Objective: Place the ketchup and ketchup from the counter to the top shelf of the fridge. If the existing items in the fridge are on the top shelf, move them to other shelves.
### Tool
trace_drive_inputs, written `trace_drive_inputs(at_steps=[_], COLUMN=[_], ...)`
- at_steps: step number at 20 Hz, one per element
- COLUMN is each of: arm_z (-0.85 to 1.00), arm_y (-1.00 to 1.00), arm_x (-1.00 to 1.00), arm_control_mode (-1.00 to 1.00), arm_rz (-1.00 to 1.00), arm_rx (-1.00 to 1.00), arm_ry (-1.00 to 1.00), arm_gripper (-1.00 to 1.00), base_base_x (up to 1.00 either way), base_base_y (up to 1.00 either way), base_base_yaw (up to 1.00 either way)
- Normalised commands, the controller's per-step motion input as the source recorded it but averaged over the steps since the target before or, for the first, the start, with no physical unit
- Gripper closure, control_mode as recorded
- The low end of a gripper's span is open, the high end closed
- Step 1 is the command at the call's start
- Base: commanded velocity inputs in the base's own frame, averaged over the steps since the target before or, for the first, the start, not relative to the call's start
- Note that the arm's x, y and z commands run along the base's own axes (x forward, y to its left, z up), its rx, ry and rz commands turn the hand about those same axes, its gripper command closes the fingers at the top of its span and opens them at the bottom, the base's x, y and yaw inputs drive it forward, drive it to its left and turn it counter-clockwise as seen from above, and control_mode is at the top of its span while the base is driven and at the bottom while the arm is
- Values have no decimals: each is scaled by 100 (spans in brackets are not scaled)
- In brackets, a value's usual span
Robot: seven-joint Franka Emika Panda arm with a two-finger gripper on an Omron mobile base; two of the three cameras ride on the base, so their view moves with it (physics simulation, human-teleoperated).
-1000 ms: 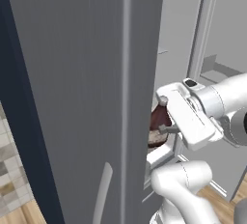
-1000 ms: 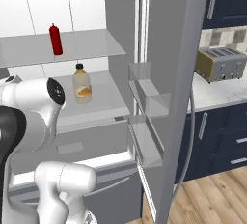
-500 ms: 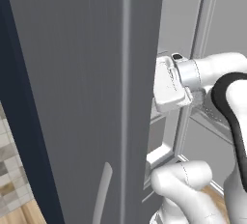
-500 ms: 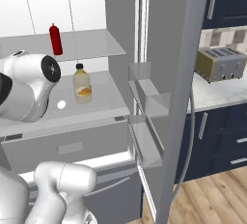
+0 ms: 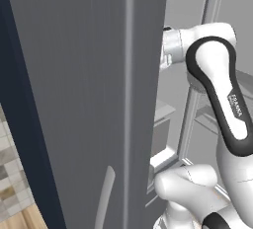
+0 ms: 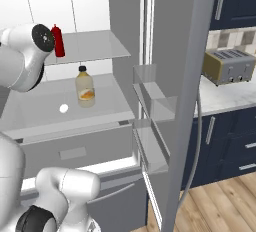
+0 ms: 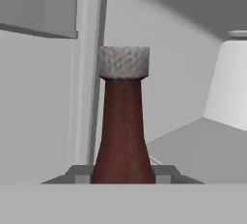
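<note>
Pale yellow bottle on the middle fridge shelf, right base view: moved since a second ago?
No. The pale yellow bottle stands at the same spot on its shelf, below the red ketchup, with the white ball beside it.

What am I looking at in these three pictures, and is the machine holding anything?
These are rendered pictures of a white robot arm with dark joints on a driving base, in front of an open tall grey fridge. Two cameras ride on the base, behind the arm to its left and right. The third sits on the hand and looks along the claw.

In the right base view, a slim bright red ketchup bottle stands on the top pale-grey shelf. On the shelf below are a pale yellowish bottle with a dark cap and a small white ball. A toaster sits on the counter beside the fridge.

The hand view shows the claw shut on a dark maroon bottle with a pale speckled cap.
</note>
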Motion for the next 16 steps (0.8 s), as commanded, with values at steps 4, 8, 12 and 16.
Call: trace_drive_inputs(at_steps=[4,8,12,16], arm_z=[0,-9,-5,0], arm_y=[23,26,28,29], arm_x=[34,33,30,36], arm_control_mode=[-100,-100,-100,-100], arm_rz=[-3,-6,-10,-16], arm_rx=[0,0,0,0], arm_ry=[0,6,6,4], arm_gripper=[100,100,100,100], base_base_x=[0,0,0,0], base_base_y=[0,0,0,0], base_base_yaw=[0,0,0,0])
